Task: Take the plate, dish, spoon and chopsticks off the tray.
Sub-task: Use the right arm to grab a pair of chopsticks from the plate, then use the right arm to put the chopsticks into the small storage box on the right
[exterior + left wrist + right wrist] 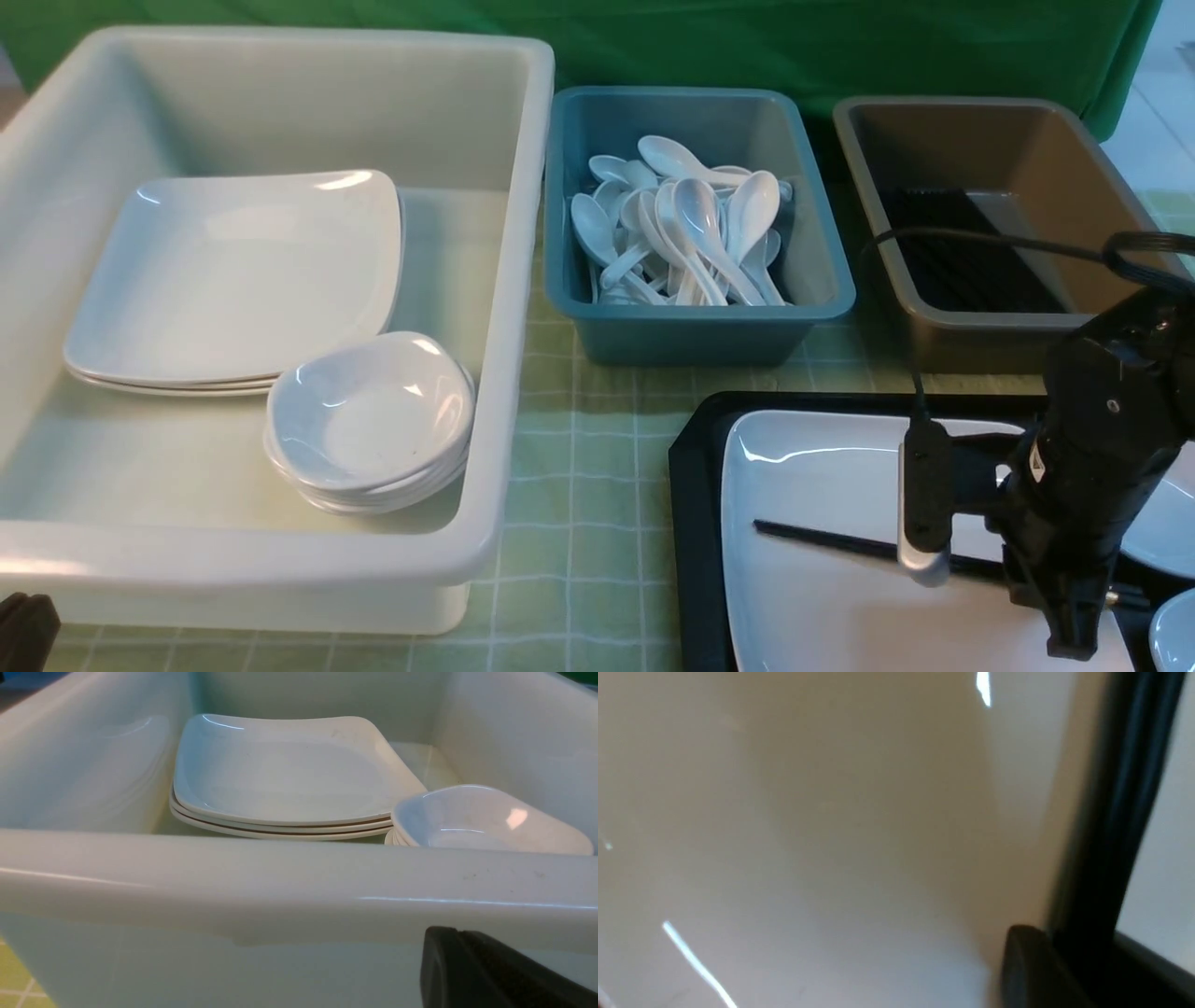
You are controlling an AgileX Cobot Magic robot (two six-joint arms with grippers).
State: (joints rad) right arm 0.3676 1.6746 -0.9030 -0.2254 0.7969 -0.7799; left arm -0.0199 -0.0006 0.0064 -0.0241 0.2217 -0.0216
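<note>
Chopsticks (822, 539) on plate (803, 467); right end effector (1074, 627) low at their 3 o'clock end, presumably for pickup, grip cannot be told; left end effector (486, 975) closed.

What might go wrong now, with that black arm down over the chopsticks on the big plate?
1. The chopsticks are thin and lie flat on the glossy plate. The right gripper, low over them, might catch only one stick or push them sliding across the plate.
2. The dish sits close beside that arm on the tray. A sideways swing while lifting could well knock it.
</note>
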